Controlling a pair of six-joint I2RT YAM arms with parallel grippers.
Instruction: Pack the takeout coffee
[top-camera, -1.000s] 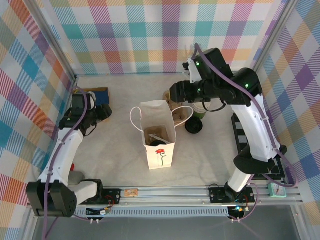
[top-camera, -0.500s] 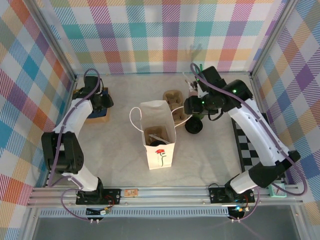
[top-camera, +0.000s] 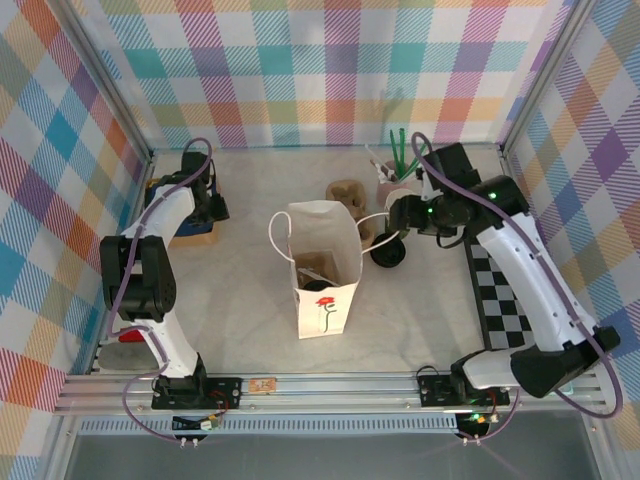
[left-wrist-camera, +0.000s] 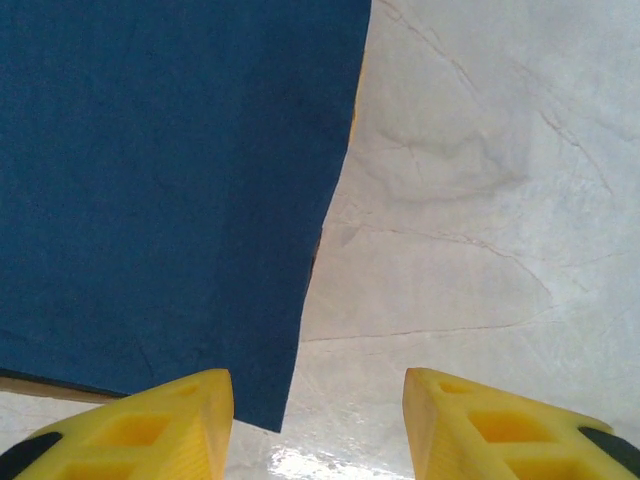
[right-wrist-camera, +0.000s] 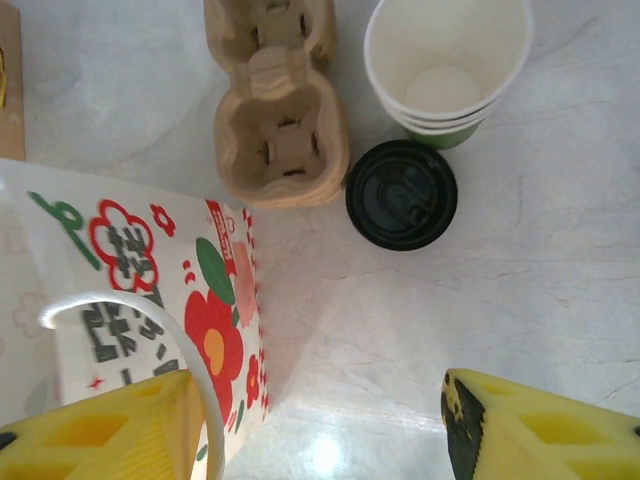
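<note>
A white paper bag (top-camera: 322, 268) printed with red flowers (right-wrist-camera: 150, 280) stands open mid-table. Just right of it a round black lid (top-camera: 388, 253) (right-wrist-camera: 401, 194) rests on the table. Seen from above, no cup wall shows under it, so it is not capping the takeout coffee. My right gripper (top-camera: 398, 215) (right-wrist-camera: 320, 400) hangs open above the gap between bag and lid, its left finger beside the bag's white handle (right-wrist-camera: 130, 315). My left gripper (top-camera: 210, 205) (left-wrist-camera: 317, 385) is open over the right edge of a blue pad (left-wrist-camera: 170, 180), holding nothing.
A stack of lidless green cups (right-wrist-camera: 447, 65) and brown pulp cup carriers (right-wrist-camera: 280, 130) (top-camera: 345, 192) sit behind the lid. Green stirrers (top-camera: 400, 150) stand at the back. A checkered board (top-camera: 505, 300) lies along the right side. Plaid walls enclose the table.
The right arm has drawn rightward away from the bag's back corner and its jaws have widened. The left arm has lowered over the blue pad at the far left.
</note>
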